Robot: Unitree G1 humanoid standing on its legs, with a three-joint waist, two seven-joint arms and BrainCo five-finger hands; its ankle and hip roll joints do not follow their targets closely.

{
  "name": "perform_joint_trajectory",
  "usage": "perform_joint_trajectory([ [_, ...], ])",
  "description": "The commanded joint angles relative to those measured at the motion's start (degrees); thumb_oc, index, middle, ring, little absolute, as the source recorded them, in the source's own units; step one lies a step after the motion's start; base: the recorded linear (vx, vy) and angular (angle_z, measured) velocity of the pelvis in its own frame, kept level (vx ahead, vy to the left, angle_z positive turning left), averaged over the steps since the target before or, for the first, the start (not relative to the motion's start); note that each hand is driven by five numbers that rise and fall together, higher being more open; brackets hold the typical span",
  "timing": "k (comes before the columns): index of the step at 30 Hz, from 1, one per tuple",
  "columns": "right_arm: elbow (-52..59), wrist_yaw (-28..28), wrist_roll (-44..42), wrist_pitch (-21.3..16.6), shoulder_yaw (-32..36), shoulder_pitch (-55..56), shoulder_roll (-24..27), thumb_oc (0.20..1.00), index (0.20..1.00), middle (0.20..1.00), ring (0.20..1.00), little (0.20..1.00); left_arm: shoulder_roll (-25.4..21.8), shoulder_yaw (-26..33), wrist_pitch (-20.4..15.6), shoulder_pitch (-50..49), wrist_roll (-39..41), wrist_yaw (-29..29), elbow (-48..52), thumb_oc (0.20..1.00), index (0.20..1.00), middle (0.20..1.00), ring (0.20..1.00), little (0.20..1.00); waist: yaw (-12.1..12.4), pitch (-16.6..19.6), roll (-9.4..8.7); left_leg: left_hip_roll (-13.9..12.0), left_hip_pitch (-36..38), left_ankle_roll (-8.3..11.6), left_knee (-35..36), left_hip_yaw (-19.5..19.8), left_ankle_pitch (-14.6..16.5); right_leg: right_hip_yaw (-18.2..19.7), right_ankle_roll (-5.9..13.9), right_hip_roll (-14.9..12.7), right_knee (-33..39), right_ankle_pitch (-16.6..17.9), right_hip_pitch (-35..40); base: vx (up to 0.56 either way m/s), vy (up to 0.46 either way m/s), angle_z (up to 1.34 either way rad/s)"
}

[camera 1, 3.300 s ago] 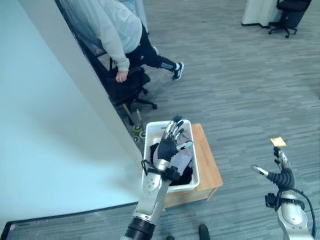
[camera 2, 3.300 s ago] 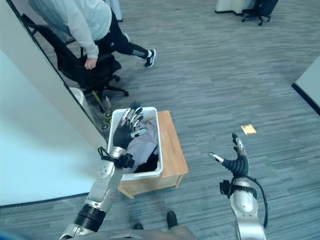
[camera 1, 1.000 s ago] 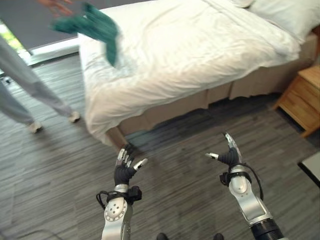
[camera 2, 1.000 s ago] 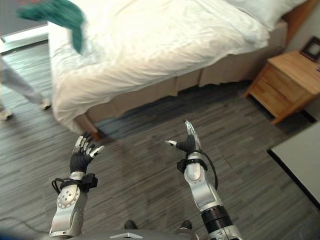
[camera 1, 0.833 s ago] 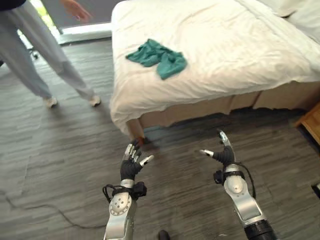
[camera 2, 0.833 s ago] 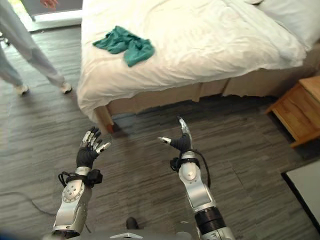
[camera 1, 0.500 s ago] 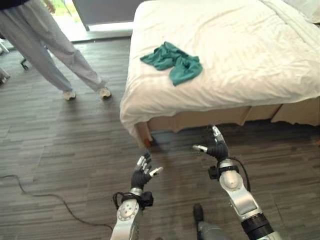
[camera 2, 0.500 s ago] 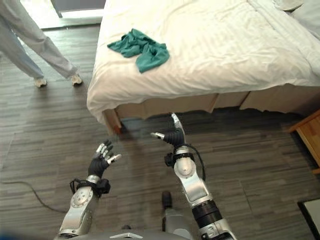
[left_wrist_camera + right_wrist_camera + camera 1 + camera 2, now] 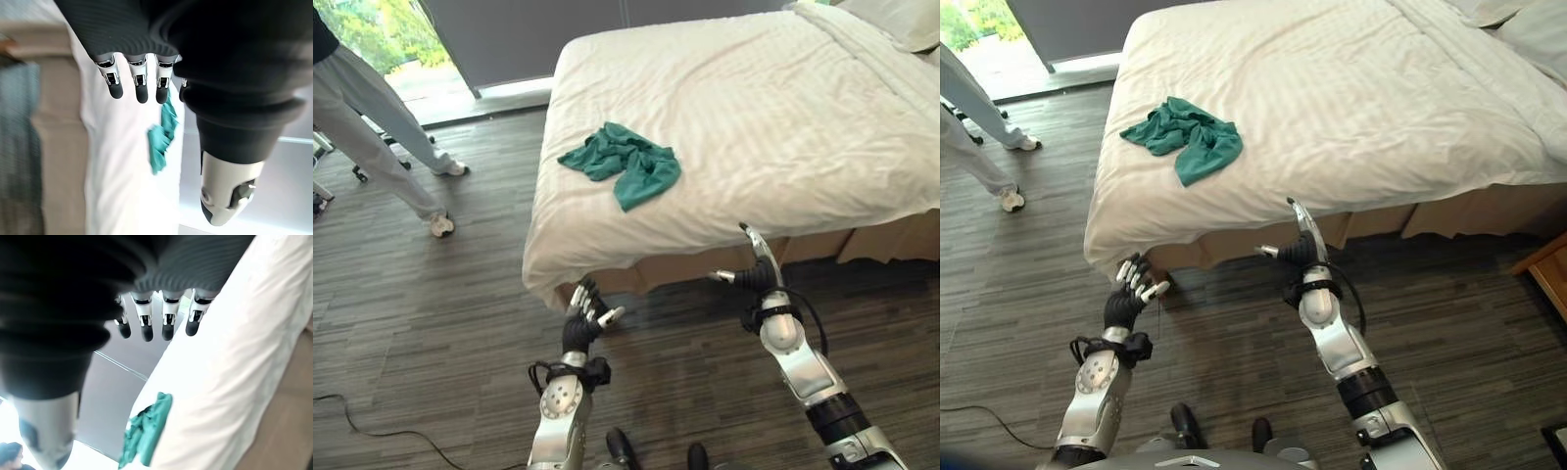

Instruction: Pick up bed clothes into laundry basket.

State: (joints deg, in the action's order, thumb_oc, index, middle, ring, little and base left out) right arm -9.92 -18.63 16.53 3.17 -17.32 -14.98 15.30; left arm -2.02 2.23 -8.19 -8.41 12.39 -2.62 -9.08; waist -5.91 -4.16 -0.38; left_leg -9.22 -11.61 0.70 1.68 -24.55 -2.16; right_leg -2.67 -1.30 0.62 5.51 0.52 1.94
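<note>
Teal crumpled garment point(image 9: 626, 166) lies on the white bed point(image 9: 783, 127), near the bed's foot corner and close to its front edge. Left hand point(image 9: 580, 323) and right hand point(image 9: 756, 274) hover over the wood floor point(image 9: 460, 323) beside that edge, fingers spread wide, holding nothing. A person point(image 9: 362, 108) stands well apart.

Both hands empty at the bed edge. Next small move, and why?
Probably step closer and reach the right hand up toward the green garment. It lies crumpled on the bed, and both hands are open, below the mattress edge.
</note>
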Motion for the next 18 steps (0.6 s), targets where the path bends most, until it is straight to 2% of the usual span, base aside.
perform_joint_trajectory([
  [1,-0.4,-2.4,3.9,-2.1,-0.8,-5.1,0.2,1.0,1.0,1.0,1.0,1.0,1.4,1.2,-2.7,1.7,-0.1,0.1,4.6,1.0,1.0,1.0,1.0,1.0,1.3,0.5,0.66,-3.1,6.4,3.42,-1.6,-0.5,0.7,-4.7,2.63,-9.4,-0.5,-2.9,4.0,0.22,0.235,0.0],
  [2,-2.3,-1.6,5.7,-1.4,-2.2,-7.5,-0.2,1.0,1.0,1.0,1.0,1.0,1.1,1.2,-1.9,0.9,-0.6,0.2,4.2,1.0,1.0,1.0,1.0,1.0,1.5,1.6,1.64,-3.1,10.2,3.79,3.1,-1.2,-1.5,-5.2,3.61,-8.9,-0.5,-3.5,4.4,0.21,0.234,0.06],
  [3,-4.5,-1.8,7.3,-1.2,-3.3,-8.9,-0.4,1.0,1.0,1.0,1.0,1.0,0.9,1.1,-1.5,0.9,-1.0,-0.2,3.6,1.0,1.0,1.0,1.0,1.0,1.7,1.9,1.82,-2.9,11.3,4.19,3.3,-1.3,-1.9,-5.6,4.08,-8.9,-0.5,-3.8,4.7,0.28,0.309,0.02],
  [5,-6.5,-2.4,7.8,-0.8,-3.5,-10.6,-0.8,1.0,1.0,1.0,1.0,1.0,0.7,1.2,-1.3,1.4,-1.3,-0.2,2.7,1.0,1.0,1.0,1.0,1.0,1.8,2.2,1.63,-2.5,11.9,4.12,3.3,-1.3,-1.9,-5.8,4.58,-9.1,-0.5,-4.1,5.2,0.14,0.144,-0.15],
  [8,-14.0,-3.6,9.7,0.9,-4.7,-15.1,-1.3,1.0,1.0,1.0,1.0,1.0,-0.8,-0.5,0.0,3.7,-2.7,0.2,1.8,1.0,1.0,1.0,1.0,1.0,3.1,3.1,0.29,-1.3,13.0,3.76,3.3,-1.8,-1.8,-7.5,6.44,-10.2,-1.5,-4.2,7.4,0.21,0.162,0.22],
  [10,-19.8,-4.3,10.1,2.1,-5.0,-20.5,-2.8,1.0,1.0,1.0,1.0,1.0,-2.1,-1.7,1.2,7.5,-3.7,-0.3,0.9,1.0,1.0,1.0,1.0,1.0,3.7,2.6,-0.5,-1.2,12.7,2.91,3.3,-1.9,-1.8,-7.7,8.82,-11.5,-8.9,-5.5,4.6,0.11,0.144,0.39],
  [12,-27.8,-4.7,9.9,4.3,-4.3,-27.6,-6.0,1.0,1.0,1.0,1.0,1.0,-3.5,-2.5,1.7,13.7,-4.1,-1.1,-1.3,1.0,1.0,1.0,1.0,1.0,3.8,1.9,-0.9,-2.0,11.3,2.63,3.3,-2.0,-2.2,-5.9,10.79,-12.0,-17.3,-4.2,-1.8,-0.01,0.113,0.13],
  [14,-39.2,-5.1,9.2,7.2,-4.1,-36.0,-11.1,1.0,1.0,1.0,1.0,1.0,-4.0,-2.1,3.0,20.3,-4.7,-2.0,-4.9,1.0,1.0,1.0,1.0,1.0,4.3,1.6,-0.98,-2.4,10.2,2.22,3.3,-2.2,-2.0,-4.7,10.43,-12.0,-20.0,-4.9,-5.9,-0.02,0.083,0.1],
  [16,-48.5,-6.7,8.3,8.5,-4.5,-44.2,-14.6,1.0,1.0,1.0,1.0,1.0,-3.9,-2.8,4.2,27.3,-5.9,-3.2,-10.8,1.0,1.0,1.0,1.0,1.0,4.2,1.5,-1.52,-1.8,10.0,2.08,3.3,-1.8,-1.5,-4.2,9.13,-11.1,-16.6,-4.8,-7.4,0.12,0.022,0.19],
  [17,-57.7,-9.6,7.1,8.4,-5.5,-53.4,-16.3,1.0,1.0,1.0,1.0,1.0,-3.2,-4.1,5.4,38.7,-6.7,-4.6,-20.3,1.0,1.0,1.0,1.0,1.0,2.9,0.5,-2.28,0.0,10.1,1.62,3.3,-0.1,-0.5,-2.3,7.17,-9.0,-9.0,-1.8,-9.1,0.17,-0.014,0.33],
  [18,-58.1,-9.8,7.1,8.3,-5.4,-53.8,-16.3,1.0,1.0,1.0,1.0,1.0,-3.2,-3.9,5.2,39.3,-6.7,-4.6,-20.7,1.0,1.0,1.0,1.0,1.0,2.8,0.2,-2.24,0.0,10.2,1.6,3.3,0.0,-0.4,-2.5,7.22,-9.0,-8.4,-1.5,-8.7,0.26,-0.018,0.89],
])
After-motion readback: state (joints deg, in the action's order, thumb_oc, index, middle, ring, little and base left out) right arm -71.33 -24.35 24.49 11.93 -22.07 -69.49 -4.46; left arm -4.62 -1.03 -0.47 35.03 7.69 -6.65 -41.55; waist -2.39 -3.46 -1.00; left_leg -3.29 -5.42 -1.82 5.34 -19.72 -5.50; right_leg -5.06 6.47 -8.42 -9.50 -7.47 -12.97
